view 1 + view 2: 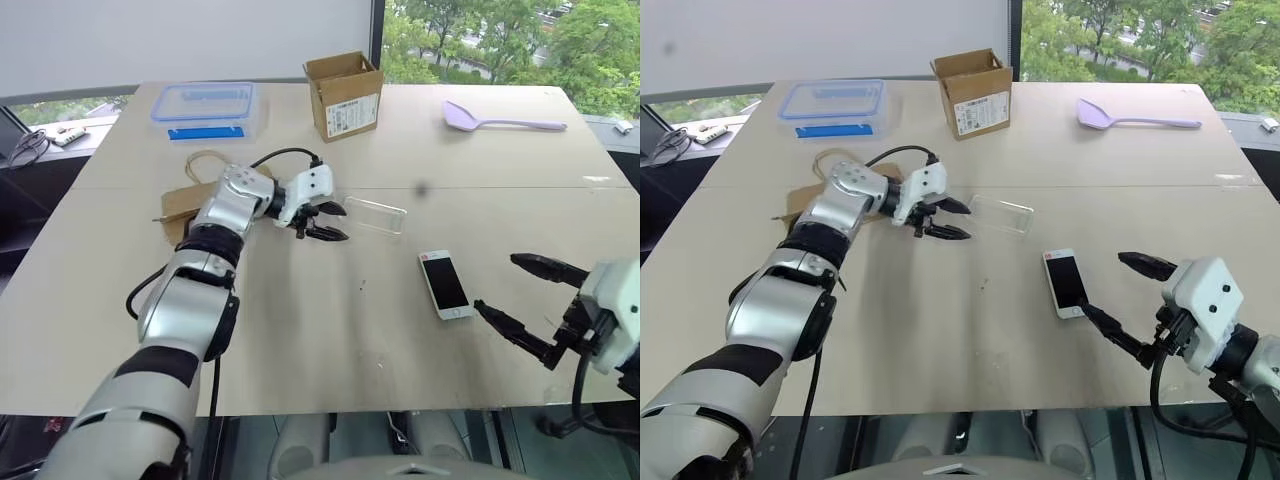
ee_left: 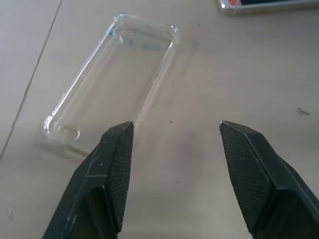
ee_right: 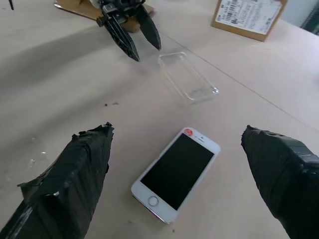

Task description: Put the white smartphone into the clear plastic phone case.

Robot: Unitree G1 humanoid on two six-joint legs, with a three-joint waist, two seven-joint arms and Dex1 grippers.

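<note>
Currently my left gripper [image 1: 328, 222] stands with its two black, cross-hatched fingers [image 2: 112, 169] spread apart and holding nothing, its tips just beside one short end of the clear plastic phone case [image 1: 375, 215]. That case is a thin transparent shell with rounded corners and a raised rim, lying flat and hollow side up on the table [image 1: 300, 330], empty. The table surface is smooth, matte and pale beige, with a fine seam running across it.

My right gripper [image 1: 525, 300] is also spread wide, with nothing between its tapered black fingers [image 3: 75, 179]. It hovers near the white smartphone [image 1: 445, 284] without touching it. The smartphone lies flat, face up, between my two grippers and well apart from the case: a small rectangular slab with rounded corners, a glossy black screen, a white bezel and a round home button at the end nearest my right gripper.

Farther back on the table stand an open brown cardboard box [image 1: 344, 94] with a printed label, a clear rectangular food box [image 1: 206, 108] with a blue-rimmed lid, and a lilac plastic spatula [image 1: 500, 120] lying flat. A flat piece of brown cardboard [image 1: 182, 205] lies under my left wrist.
</note>
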